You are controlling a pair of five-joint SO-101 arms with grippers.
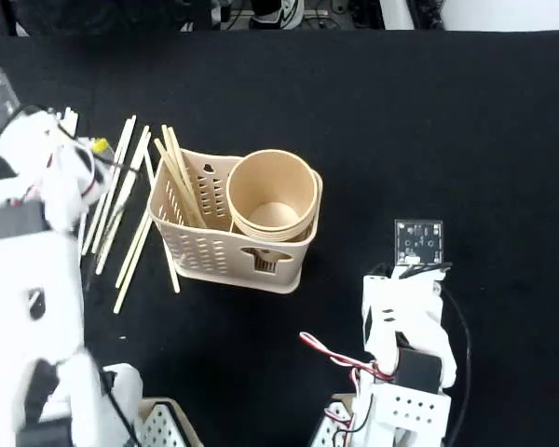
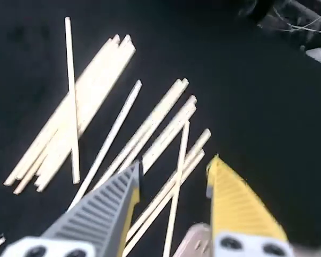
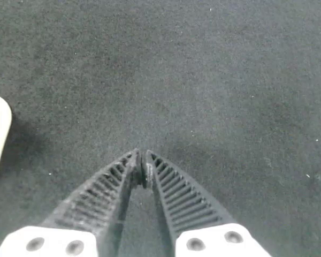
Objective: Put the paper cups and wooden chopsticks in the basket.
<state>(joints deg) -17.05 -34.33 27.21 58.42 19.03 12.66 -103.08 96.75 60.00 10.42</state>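
Black tabletop (image 1: 401, 112) holds loose wooden chopsticks (image 2: 160, 120) between and just ahead of the open, empty left fingers (image 2: 109, 206), so the next move is likely lowering and closing on one for the basket (image 1: 225, 253), already holding paper cups (image 1: 272, 194); right fingers (image 3: 109, 195) closed.

Left arm (image 1: 33, 279) fills the left edge of the high view, white body running from lower left up to upper left, wrist bent down toward the surface. Left gripper (image 2: 175, 165) is partly open, pointing down, its grey ribbed finger (image 2: 104, 206) and yellow ribbed finger (image 2: 235, 206) well apart, tips well above the surface. Right arm (image 1: 405, 326) sits folded at lower right of the high view, wrist near its base, red and white wires looping beside it. Right gripper (image 3: 142, 156) is closed, black ribbed fingers meeting at the tips, nothing between them, aimed down.
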